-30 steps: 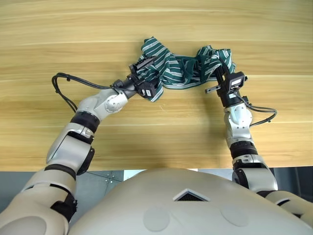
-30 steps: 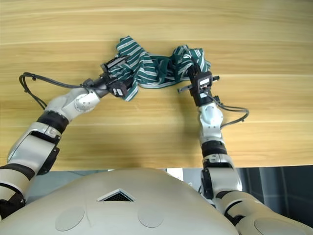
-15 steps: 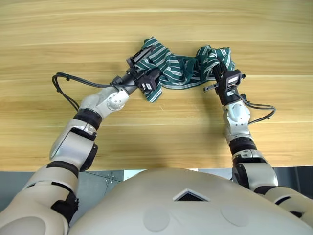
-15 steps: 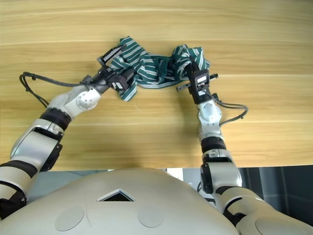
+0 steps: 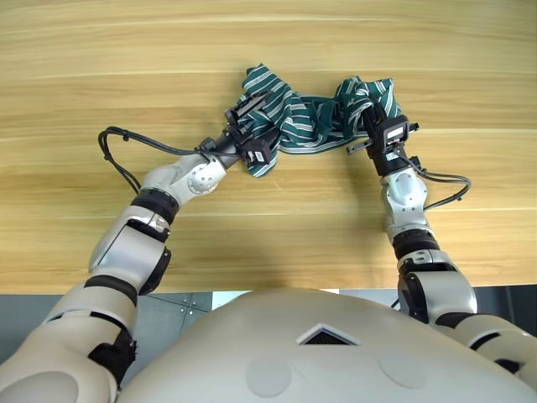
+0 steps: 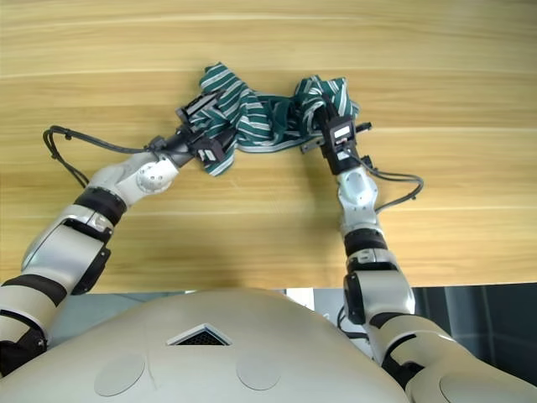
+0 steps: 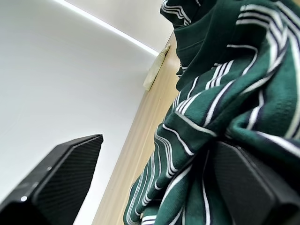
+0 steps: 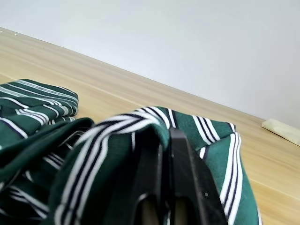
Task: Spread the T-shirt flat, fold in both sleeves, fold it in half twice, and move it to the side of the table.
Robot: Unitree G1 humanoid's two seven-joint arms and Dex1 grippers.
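Observation:
The T-shirt [image 5: 306, 122], green with white stripes, lies crumpled in a bunched band on the wooden table [image 5: 268, 243], toward its far middle. My left gripper [image 5: 252, 128] is at the shirt's left end, open. Cloth [image 7: 225, 93] hangs between its spread fingers and rests against one finger [image 7: 248, 187]. My right gripper [image 5: 367, 111] is at the shirt's right end, shut on a fold of the T-shirt. In the right wrist view the striped fold [image 8: 122, 126] drapes over its closed fingers [image 8: 185, 173].
Bare wood surrounds the shirt on all sides. The table's near edge [image 5: 252, 290] runs just in front of my body. A black cable [image 5: 113, 151] loops off the left forearm, and another cable [image 5: 445, 189] off the right. A small pale object [image 8: 281, 129] lies on the table's far part.
The right gripper has edged a little up and left into the shirt's right end. The left gripper shifted slightly at the left end, its elbow swinging inward. The shirt stays bunched.

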